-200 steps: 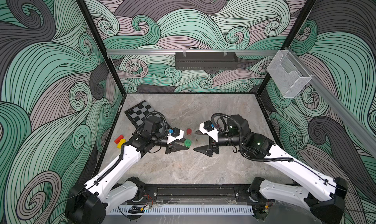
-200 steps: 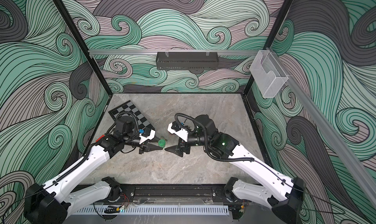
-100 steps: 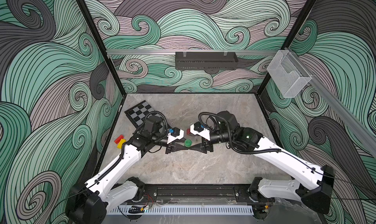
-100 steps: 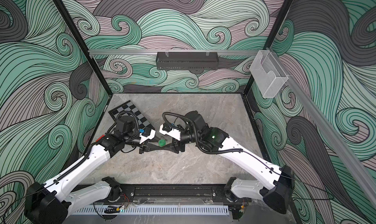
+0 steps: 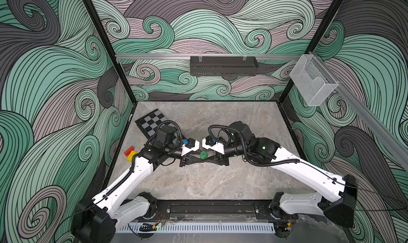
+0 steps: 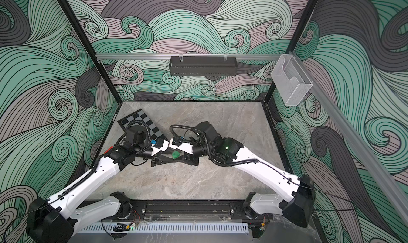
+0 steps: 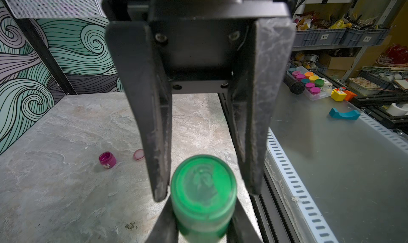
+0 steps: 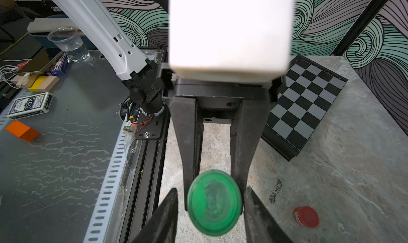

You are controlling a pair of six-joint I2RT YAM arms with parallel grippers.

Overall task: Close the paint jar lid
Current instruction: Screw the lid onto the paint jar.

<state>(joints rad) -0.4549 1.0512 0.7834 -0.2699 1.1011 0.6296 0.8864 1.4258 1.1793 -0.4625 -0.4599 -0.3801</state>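
Marbled grey table (image 5: 209,182), swirl-print walls, and both my arms meet mid-table at the green paint jar (image 7: 199,228). My left gripper (image 7: 202,211) is clamped on the jar body. My right gripper (image 8: 210,190) comes in from the opposite side, its jaws narrow and flanking the lid (image 8: 214,202). I see a sliver of gap on one side, so I can't tell whether the pads bite.

Doing this well, as I judge it: centre the right jaws on the lid's rim, squeeze evenly, then turn about the jar's own axis while the left holds firm. An off-centre pinch would likely cock the lid or cross the thread.

The jar stands upright with its lid facing up in both top views. Its axis is vertical or nearly so. Its base is clear of the table. The red jar (image 8: 305,216) sits well apart, no bother.
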